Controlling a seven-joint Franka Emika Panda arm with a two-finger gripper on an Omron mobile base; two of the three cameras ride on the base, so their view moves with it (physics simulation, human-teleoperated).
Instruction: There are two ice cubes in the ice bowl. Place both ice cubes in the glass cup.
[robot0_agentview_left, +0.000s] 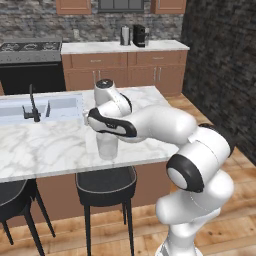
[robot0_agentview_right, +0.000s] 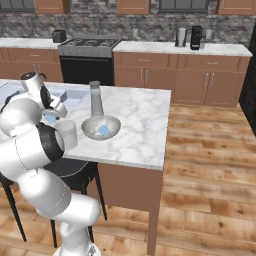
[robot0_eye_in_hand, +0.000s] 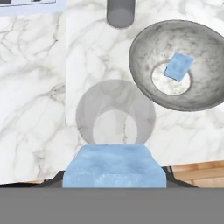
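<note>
A held ice cube (robot0_eye_in_hand: 114, 166) sat clamped in the gripper (robot0_eye_in_hand: 114, 177) close to the cup (robot0_eye_in_hand: 115, 114), while the second cube (robot0_eye_in_hand: 178, 66) lay in the bowl (robot0_eye_in_hand: 144, 52) just beside the cup, with a grey bottle (robot0_eye_in_hand: 120, 12) behind the cup.

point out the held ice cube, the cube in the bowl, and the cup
held cube (robot0_eye_in_hand: 114, 166), hand view, top face
bowl cube (robot0_eye_in_hand: 178, 66), hand view, centre
cup (robot0_eye_in_hand: 115, 114), hand view, rim
</note>
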